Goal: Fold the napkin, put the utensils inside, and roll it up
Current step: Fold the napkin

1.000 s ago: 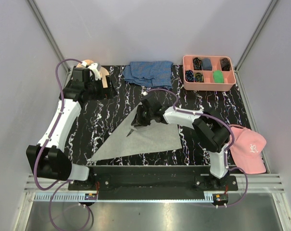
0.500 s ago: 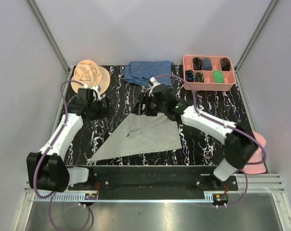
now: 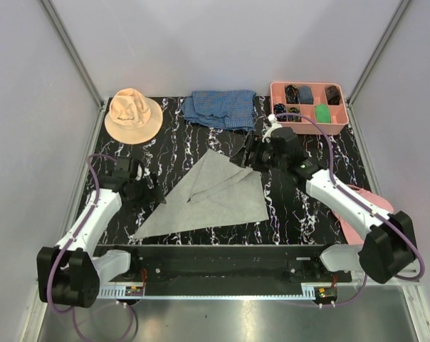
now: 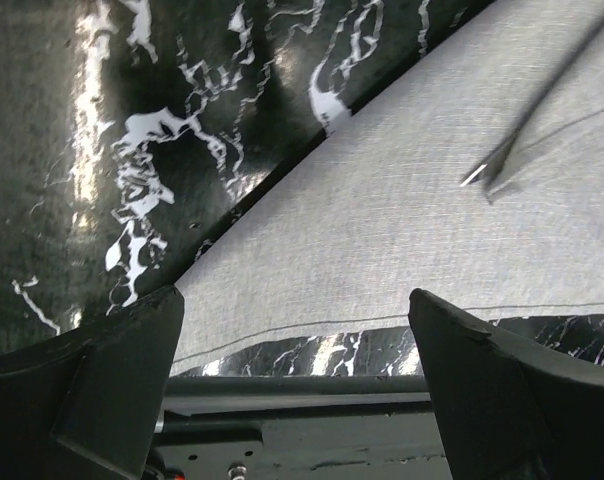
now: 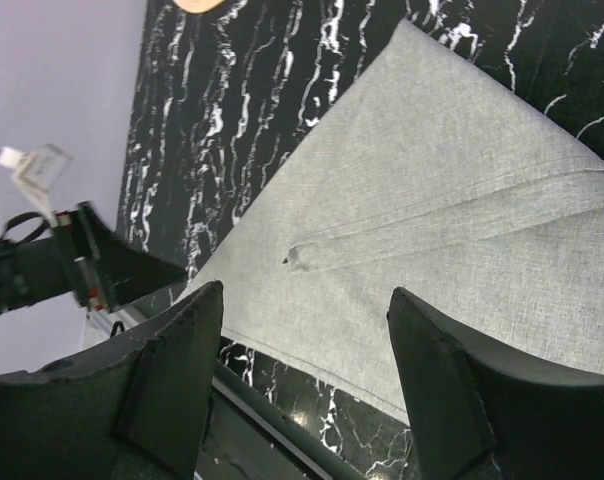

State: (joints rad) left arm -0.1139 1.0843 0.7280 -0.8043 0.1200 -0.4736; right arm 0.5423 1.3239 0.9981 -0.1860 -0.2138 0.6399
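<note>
I log the napkin [image 3: 215, 203] as light grey, folded into a triangle. It lies flat at frame centre, with a loose fold edge across it.

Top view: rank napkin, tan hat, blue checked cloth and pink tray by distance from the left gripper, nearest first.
From the left gripper:
1. napkin, right beside it, near middle of the table.
2. tan hat, far left corner.
3. blue checked cloth, far edge, middle.
4. pink tray, far right corner.

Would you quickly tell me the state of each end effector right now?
Left end effector: open, holding nothing.
Right end effector: open, holding nothing.
</note>
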